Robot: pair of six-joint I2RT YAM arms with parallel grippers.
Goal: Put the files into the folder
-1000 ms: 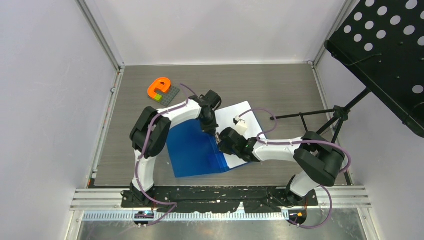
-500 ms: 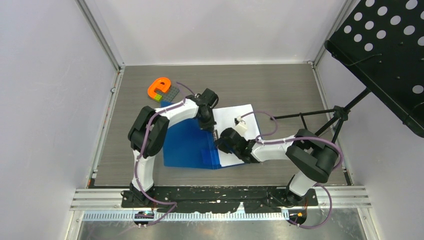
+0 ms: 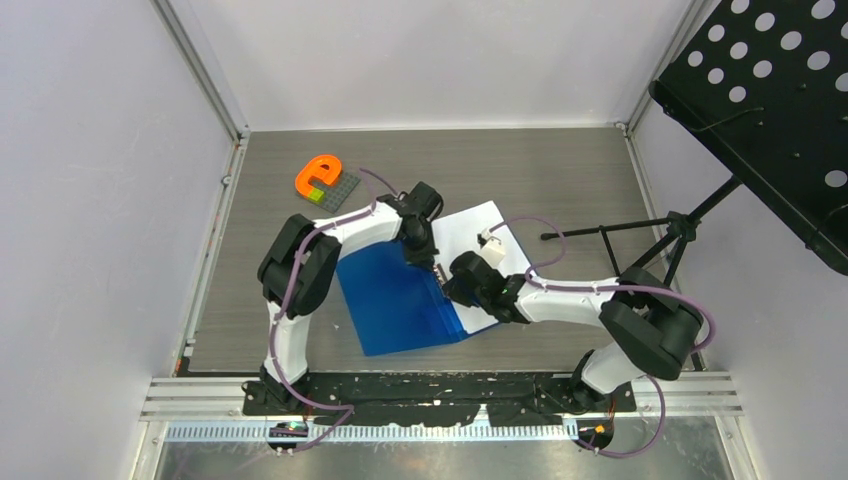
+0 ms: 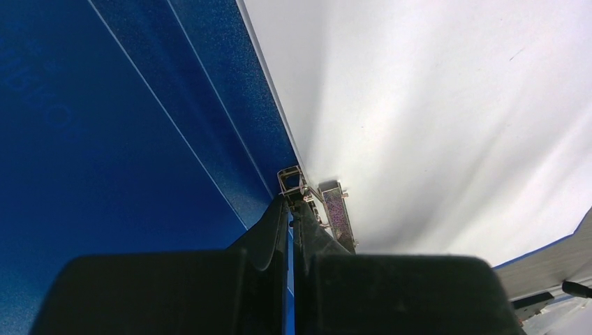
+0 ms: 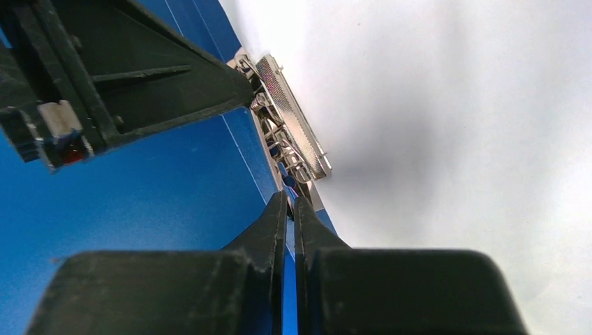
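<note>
At the far left of the desk (image 3: 560,170) an orange letter e (image 3: 320,175) lies on a grey studded plate (image 3: 342,190), well apart from my work. My left arm (image 3: 350,228) reaches over the folder (image 3: 400,305). The folder lies open in the middle of the desk, with its blue cover spread to the left.

My left jaws are pressed together, tips down at the spine, just beside the metal clip (image 4: 334,209). I judge they are there to keep the folder steady, not to lift it. A thin blue line shows in the slit between them, and I cannot tell if plastic is pinched there.

My right arm (image 3: 570,295) brings the right jaws in, closed the same way, on the near end of the same clip and near the left ones.

The files (image 3: 485,232) lie on the right half of the folder, one edge along the clip. Whether the clip grips them I cannot tell. I judge the cover is not yet folded over them.

A black music stand (image 3: 770,110) is at the far right.
</note>
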